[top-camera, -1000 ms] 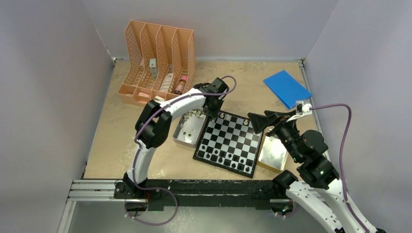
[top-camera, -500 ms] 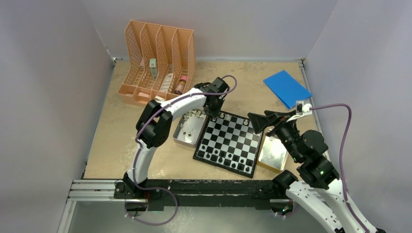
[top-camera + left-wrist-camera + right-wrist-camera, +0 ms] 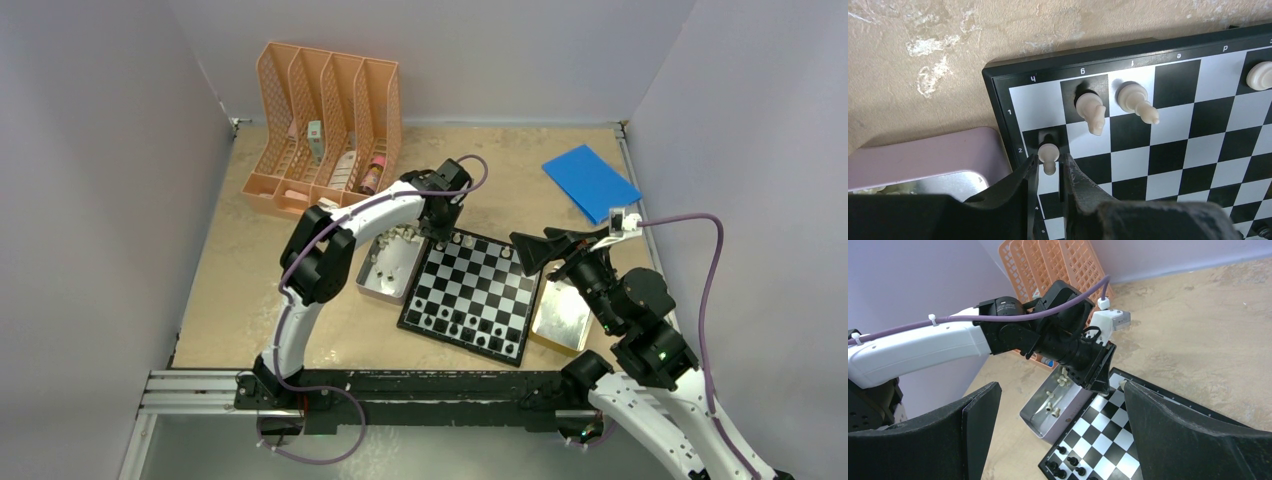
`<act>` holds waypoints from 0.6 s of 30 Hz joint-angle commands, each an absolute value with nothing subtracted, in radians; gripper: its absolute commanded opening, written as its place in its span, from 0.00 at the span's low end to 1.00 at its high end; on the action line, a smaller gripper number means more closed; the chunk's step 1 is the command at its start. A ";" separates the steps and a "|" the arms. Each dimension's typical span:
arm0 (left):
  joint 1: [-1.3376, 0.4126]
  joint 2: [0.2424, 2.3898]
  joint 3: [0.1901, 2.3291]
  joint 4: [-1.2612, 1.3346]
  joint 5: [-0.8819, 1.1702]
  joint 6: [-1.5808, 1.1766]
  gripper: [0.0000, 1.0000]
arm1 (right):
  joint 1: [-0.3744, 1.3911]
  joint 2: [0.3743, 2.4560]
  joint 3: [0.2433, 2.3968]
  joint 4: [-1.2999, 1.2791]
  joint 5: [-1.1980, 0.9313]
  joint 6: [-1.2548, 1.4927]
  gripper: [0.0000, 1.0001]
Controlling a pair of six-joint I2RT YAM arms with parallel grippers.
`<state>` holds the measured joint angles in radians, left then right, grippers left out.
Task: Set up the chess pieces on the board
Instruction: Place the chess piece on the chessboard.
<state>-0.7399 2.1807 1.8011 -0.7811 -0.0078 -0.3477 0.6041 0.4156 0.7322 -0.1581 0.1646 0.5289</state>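
Tan tabletop [image 3: 240,285], grey walls [image 3: 100,150]; left jaws seemingly loose around pawn [image 3: 1048,155], right jaws agape.

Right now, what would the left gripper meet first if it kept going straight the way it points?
Probably the white pawn between its jaws, then the board beneath; depth is unclear.

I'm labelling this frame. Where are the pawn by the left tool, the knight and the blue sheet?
pawn [image 3: 1049,151], left wrist view, its round head.
knight [image 3: 1092,109], left wrist view, its body.
blue sheet [image 3: 590,182], top view, its middle.
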 commanded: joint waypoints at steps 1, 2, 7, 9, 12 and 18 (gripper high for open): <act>-0.738 2.169 1.848 -0.775 -0.005 -0.336 0.22 | 0.609 0.405 0.735 -0.099 0.156 0.508 0.95; -0.737 2.164 1.847 -0.775 -0.005 -0.336 0.21 | 0.609 0.405 0.736 -0.099 0.156 0.508 0.95; -0.737 2.140 1.847 -0.769 0.020 -0.343 0.22 | 0.609 0.405 0.735 -0.099 0.156 0.507 0.95; -0.737 2.126 1.843 -0.766 0.022 -0.349 0.22 | 0.609 0.405 0.735 -0.096 0.156 0.506 0.95; -0.736 2.099 1.837 -0.756 0.028 -0.351 0.22 | 0.609 0.405 0.734 -0.096 0.155 0.506 0.95; -0.737 2.047 1.817 -0.752 0.019 -0.357 0.22 | 0.609 0.406 0.735 -0.098 0.155 0.507 0.95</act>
<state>-0.7399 2.1559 1.8065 -0.7784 0.0158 -0.3489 0.6041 0.4156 0.7322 -0.1581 0.1646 0.5285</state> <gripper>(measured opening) 0.216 0.951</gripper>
